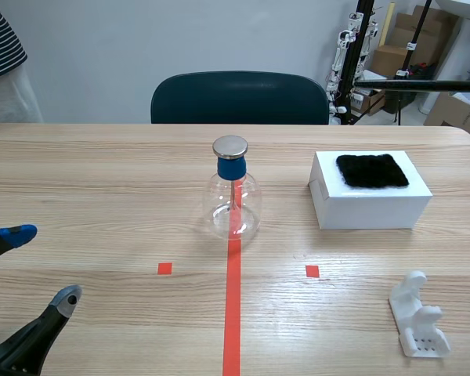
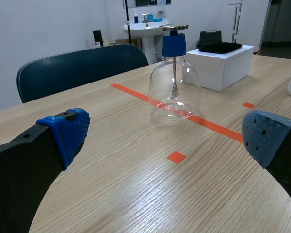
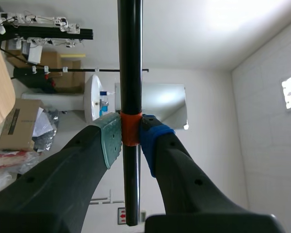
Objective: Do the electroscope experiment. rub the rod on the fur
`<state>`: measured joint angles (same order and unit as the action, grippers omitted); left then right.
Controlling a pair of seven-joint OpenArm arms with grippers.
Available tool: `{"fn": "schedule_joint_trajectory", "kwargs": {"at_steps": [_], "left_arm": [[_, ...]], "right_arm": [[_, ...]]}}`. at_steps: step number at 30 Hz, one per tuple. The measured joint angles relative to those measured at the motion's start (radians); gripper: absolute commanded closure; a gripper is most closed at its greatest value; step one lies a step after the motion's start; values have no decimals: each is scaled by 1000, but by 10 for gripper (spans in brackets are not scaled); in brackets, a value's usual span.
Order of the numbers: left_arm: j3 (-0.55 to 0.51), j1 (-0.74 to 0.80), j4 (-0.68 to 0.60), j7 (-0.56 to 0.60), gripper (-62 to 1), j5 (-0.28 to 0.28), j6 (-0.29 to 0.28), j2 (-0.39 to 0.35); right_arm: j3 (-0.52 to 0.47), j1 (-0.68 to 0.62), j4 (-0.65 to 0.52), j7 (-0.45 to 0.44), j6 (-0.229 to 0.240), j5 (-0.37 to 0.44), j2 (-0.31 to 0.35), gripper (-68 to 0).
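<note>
Right hand point(image 3: 131, 139) clamped on rod point(image 3: 130, 73), left hand point(image 2: 167, 133) apart; flask point(image 1: 235, 200) near fur point(image 1: 372, 170) on box point(image 1: 368, 210).

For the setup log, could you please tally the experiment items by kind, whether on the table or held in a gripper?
Clear glass flask electroscope with blue stopper: 1
White rectangular box: 1
Black fur patch on the box: 1
White plastic stand: 1
Black rod with orange band, held in the right gripper: 1
Total: 5
</note>
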<state>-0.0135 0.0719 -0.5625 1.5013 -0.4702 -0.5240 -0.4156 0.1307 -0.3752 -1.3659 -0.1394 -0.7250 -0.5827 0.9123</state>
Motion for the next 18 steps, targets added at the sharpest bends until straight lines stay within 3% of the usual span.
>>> {"fn": "schedule_joint_trajectory", "kwargs": {"at_steps": [7,13,18], "left_arm": [[0,0,0,0,-623,0,0,0],[0,0,0,0,-623,0,0,0],[0,0,0,0,-623,0,0,0]], "right_arm": [[-249,-214,-161,-154,3,1,-203,1],[-285,-359,-302,-243,3,-2,-351,1],[-277,-475,-354,-275,3,-184,-375,1]]}}
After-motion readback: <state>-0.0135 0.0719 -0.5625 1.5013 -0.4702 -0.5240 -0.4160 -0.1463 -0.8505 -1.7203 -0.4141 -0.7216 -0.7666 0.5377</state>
